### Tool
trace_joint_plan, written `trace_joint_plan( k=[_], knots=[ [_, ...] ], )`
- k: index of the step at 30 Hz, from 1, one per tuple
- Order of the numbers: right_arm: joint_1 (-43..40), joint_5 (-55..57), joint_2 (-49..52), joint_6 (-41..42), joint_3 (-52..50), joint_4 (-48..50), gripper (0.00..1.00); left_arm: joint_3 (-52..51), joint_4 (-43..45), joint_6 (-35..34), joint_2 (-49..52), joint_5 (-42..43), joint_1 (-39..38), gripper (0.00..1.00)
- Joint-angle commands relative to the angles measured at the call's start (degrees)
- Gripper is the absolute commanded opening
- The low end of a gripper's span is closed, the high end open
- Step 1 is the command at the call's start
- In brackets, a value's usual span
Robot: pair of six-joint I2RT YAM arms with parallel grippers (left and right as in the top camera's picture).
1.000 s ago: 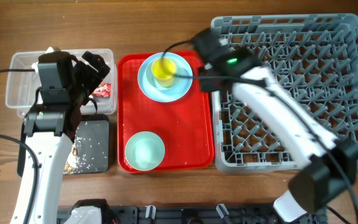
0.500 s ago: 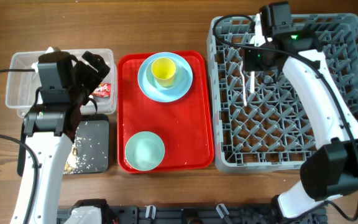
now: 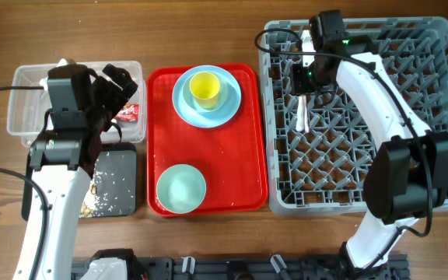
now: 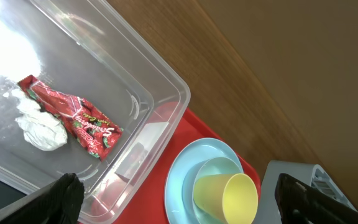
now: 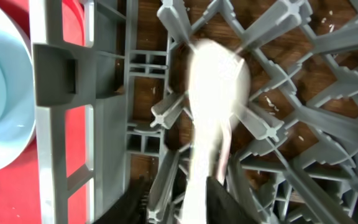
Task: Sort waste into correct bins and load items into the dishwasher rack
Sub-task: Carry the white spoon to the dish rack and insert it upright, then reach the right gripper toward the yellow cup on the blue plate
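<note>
The right arm has swung away from the red tray (image 3: 208,155) and over to the dishwasher rack (image 3: 434,47), bringing the white spoon (image 3: 302,117) with it, and the right claw (image 3: 302,89) has begun to part. The spoon is now lying straight out ahead of that claw. Its bowl end is resting farthest away among the pegs and its handle is running back between the fingers. The jaws are standing only a little apart. The wrist view is too blurred for me to tell whether the pads are gripping the handle or merely flanking it.

To release cleanly, the claw should probably finish opening before it lifts, then rise straight up off the handle rather than sideways. The spoon is thin and light, so a finger could drag it, or it could tip through a gap in the grid.

The left claw (image 4: 185,202) is hovering wide open and empty over the clear tub (image 4: 154,93), with the wrapper (image 4: 73,118) and tissue (image 4: 41,127) lying below it. The pale blue plate (image 3: 224,109) and yellow cup (image 3: 205,88) are waiting to the right claw's left, beyond the rack wall.
</note>
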Motion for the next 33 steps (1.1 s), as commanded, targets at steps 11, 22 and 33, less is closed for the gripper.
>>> trace_joint_plan(
  k=[11,22,33],
  knots=[
    [3.8,-12.8,-8.2,-0.2,6.1,-6.0,0.41,0.7,0.1,0.1,0.1,0.2,0.5,1.0],
    [17.5,-12.7,-9.5,-0.4,6.0,-2.8,0.42,0.7,0.1,0.1,0.1,0.2,0.5,1.0],
    [22.1,-12.3,-9.4,1.7,5.2,4.0,0.42,0.7,0.1,0.1,0.1,0.2,0.5,1.0]
  ],
)
